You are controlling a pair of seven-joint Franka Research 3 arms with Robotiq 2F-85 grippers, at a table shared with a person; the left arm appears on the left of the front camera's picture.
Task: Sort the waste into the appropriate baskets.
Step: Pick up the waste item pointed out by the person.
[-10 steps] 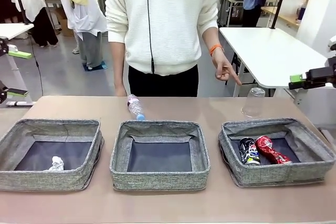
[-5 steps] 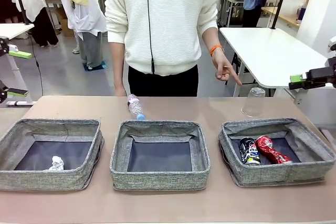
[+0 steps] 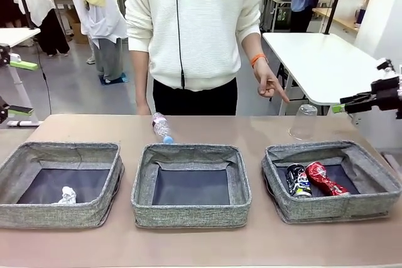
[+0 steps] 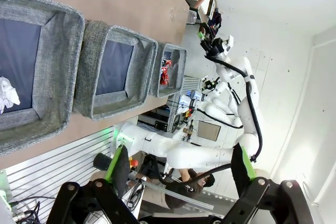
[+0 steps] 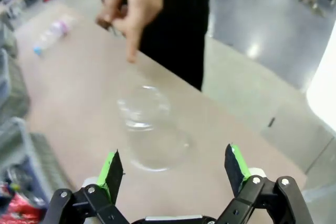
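Aiming the right claw [image 5: 173, 160], spread wide and empty, at the clear plastic cup [image 5: 149, 129] standing upturned on the tabletop [image 3: 94, 128] at twelve o'clock of the right-hand basket [image 3: 333, 208], seemingly cued by a person's hand [image 3: 270, 85] pointing at it, while holding the left claw [image 4: 178, 157] equally wide.

Three grey fabric baskets stand in a row: the left basket [image 3: 63, 150] holds a crumpled white paper ball [image 3: 67, 196], the middle basket [image 3: 188, 214] shows its dark lining, and the right basket [image 3: 333, 208] holds a dark printed can [image 3: 298, 180] beside a crushed red can [image 3: 325, 179]. Just behind the middle basket a clear bottle [image 3: 161, 125] lies on its side, blue cap nearest the basket. A clear cup [image 3: 304, 122] stands mouth down behind the right basket.
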